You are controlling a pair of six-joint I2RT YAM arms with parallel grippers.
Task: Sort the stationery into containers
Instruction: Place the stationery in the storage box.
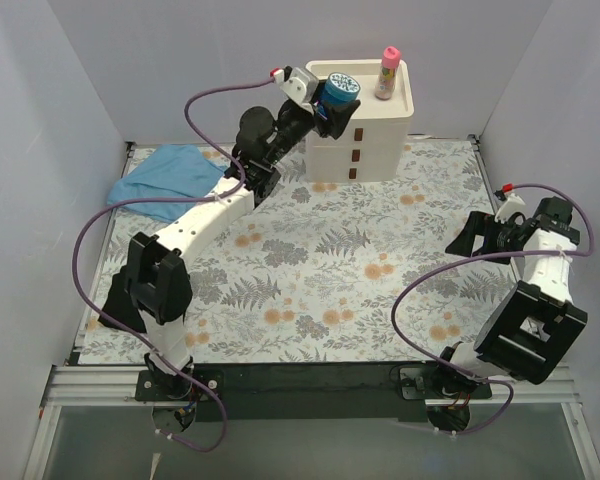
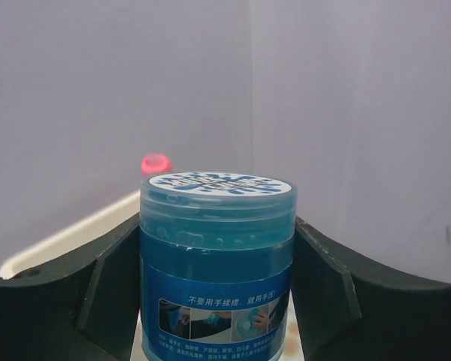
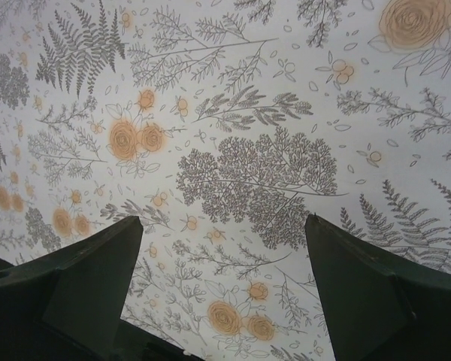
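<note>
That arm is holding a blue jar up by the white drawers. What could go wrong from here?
The left gripper holds the blue jar near the left rim of the tray on the drawer unit. If it is let go too soon, it might catch the rim and tumble to the table. The pink tube stands upright in the tray, so the arriving jar could knock it over.

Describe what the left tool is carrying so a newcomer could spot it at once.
Find the cream-white drawer unit at the far edge of the table, with a shallow tray on top. At the tray's left side, the left tool grips a squat blue jar. Unlike the slim pink tube standing on the tray's right, it is translucent blue with a white patterned lid.
</note>
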